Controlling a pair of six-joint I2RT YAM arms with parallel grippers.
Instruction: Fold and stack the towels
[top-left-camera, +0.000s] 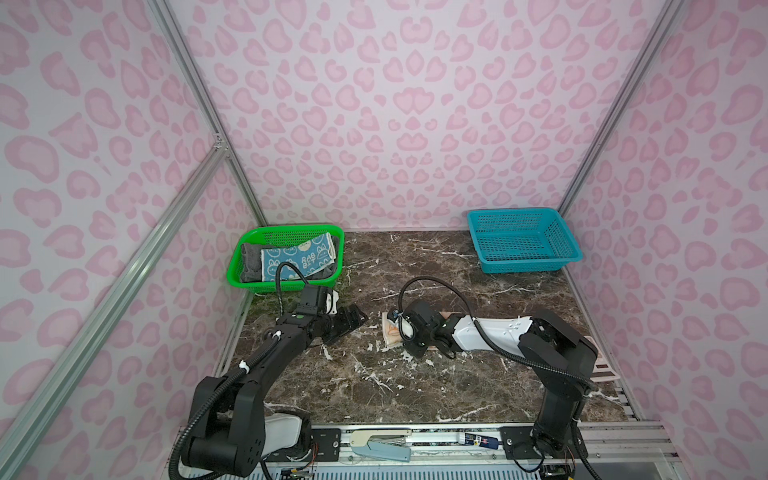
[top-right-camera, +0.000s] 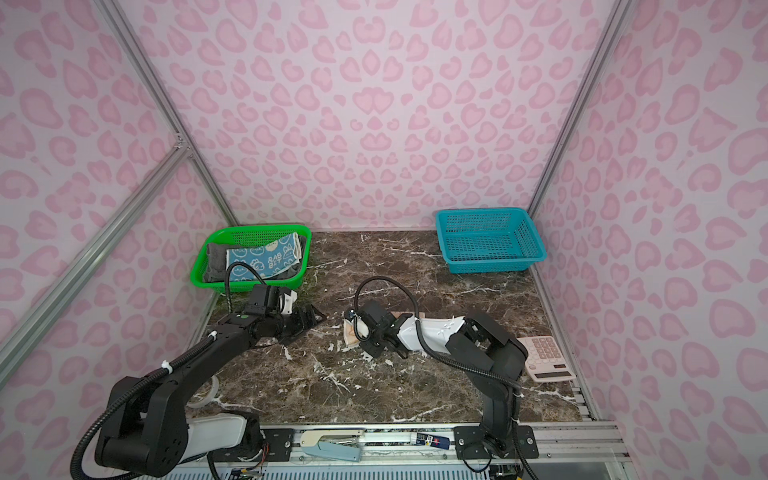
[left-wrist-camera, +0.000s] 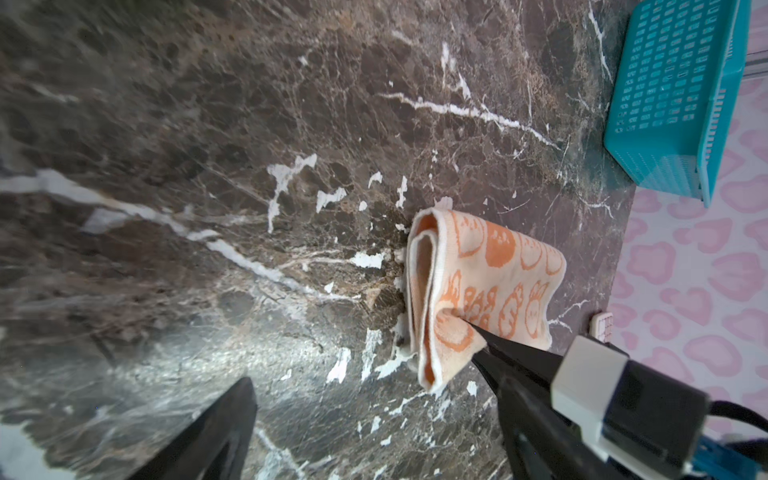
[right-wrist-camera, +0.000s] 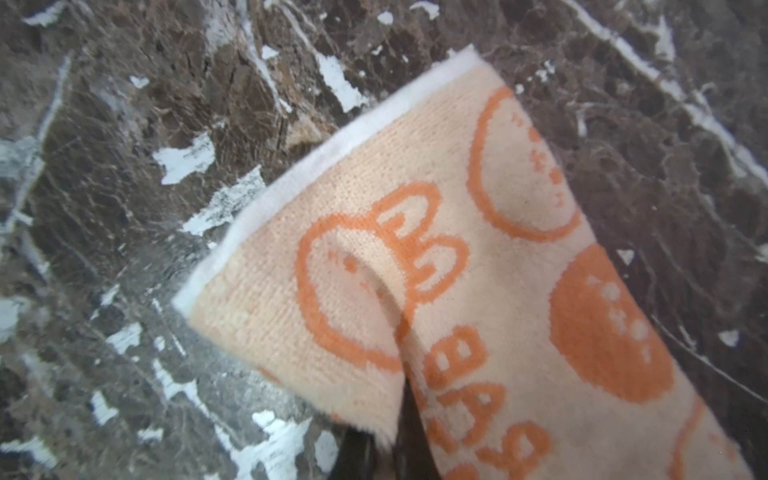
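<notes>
One edge of the orange-cream towel (left-wrist-camera: 490, 270) sits clamped in the right gripper (left-wrist-camera: 476, 330); left gripper (top-left-camera: 353, 319) gapes over open tabletop (top-left-camera: 415, 386).

The towel (right-wrist-camera: 478, 270) is cream with orange rabbits, the table (left-wrist-camera: 208, 124) brown marble

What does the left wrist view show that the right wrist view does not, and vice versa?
Only the left wrist view: the teal basket, the pink wall, and the folded layers of the orange-cream towel. Only the right wrist view: the towel's weave, seen close. Both: the towel, the marble table, and the right hand shut on it.
</notes>
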